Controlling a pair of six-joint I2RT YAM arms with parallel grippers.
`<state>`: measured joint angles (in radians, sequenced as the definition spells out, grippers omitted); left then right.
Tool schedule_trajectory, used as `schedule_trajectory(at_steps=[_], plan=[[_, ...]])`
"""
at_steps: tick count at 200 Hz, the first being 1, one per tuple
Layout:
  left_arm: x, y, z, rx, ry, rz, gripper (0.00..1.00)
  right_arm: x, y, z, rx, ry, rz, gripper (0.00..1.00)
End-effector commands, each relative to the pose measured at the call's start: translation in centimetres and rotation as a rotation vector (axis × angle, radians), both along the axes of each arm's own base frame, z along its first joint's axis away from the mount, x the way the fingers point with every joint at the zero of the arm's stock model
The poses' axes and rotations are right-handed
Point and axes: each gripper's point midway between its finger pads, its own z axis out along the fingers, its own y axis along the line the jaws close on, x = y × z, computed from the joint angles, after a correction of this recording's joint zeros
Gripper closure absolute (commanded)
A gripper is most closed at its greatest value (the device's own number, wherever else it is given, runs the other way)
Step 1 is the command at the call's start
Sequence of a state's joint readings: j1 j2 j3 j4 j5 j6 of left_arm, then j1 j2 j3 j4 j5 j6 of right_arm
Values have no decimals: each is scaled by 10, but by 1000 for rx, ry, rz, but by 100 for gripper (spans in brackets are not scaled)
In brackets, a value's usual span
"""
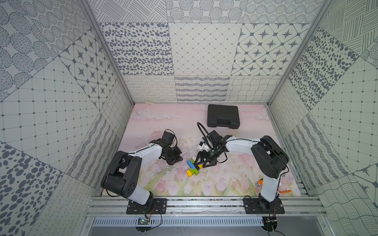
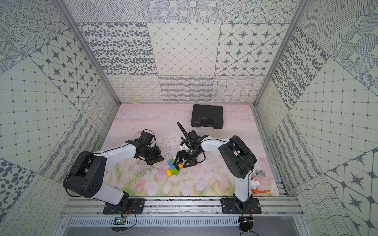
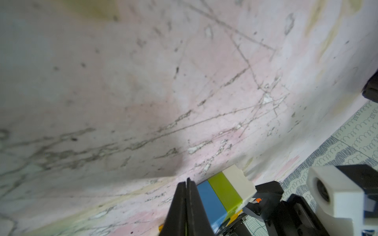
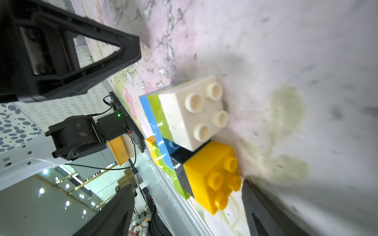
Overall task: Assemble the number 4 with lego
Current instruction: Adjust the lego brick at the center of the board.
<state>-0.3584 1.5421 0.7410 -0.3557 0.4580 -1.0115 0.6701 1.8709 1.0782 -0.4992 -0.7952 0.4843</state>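
Note:
The lego bricks are joined into one flat figure (image 1: 193,169) (image 2: 173,169) lying mid-table. The right wrist view shows its white square brick (image 4: 194,110), a yellow brick (image 4: 212,175), a black one (image 4: 180,163), a blue strip (image 4: 155,132) and lime green (image 4: 157,110). My right gripper (image 1: 199,166) (image 2: 180,165) (image 4: 188,214) hangs open over the figure's far end, fingers either side of the yellow brick and apart from it. Just left of the figure, my left gripper (image 1: 173,163) (image 2: 151,163) (image 3: 186,204) is shut and empty, with the blue brick (image 3: 208,204) beside its tips.
A closed black case (image 1: 223,116) (image 2: 207,116) lies at the back of the table. A wrench (image 2: 258,174) and an orange-and-white part (image 2: 258,188) sit at the front right, beside the right arm's base. Patterned walls enclose the table on three sides.

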Motion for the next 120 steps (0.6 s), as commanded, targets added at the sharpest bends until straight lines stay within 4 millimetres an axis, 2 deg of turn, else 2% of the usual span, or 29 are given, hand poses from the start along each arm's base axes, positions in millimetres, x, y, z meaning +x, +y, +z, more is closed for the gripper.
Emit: schedule_trajectory(at_steps=[1, 25, 53, 84, 100, 120], plan=[[14, -8, -3, -23, -14, -13, 96, 12, -38, -6, -169, -121, -64, 11], [24, -23, -6, -37, -21, -33, 98, 5, -70, 3, -379, -238, -124, 11], [22, -37, -12, -43, -5, -64, 100, -5, -102, 33, -509, -386, -257, 12], [-5, -38, -21, -31, 35, -85, 100, 3, -147, 78, -517, -534, -498, 11], [-19, -38, -25, -32, 52, -93, 100, 7, -158, 95, -508, -580, -545, 11], [-33, -32, -25, -3, 62, -92, 100, 10, -164, 107, -525, -607, -552, 11]])
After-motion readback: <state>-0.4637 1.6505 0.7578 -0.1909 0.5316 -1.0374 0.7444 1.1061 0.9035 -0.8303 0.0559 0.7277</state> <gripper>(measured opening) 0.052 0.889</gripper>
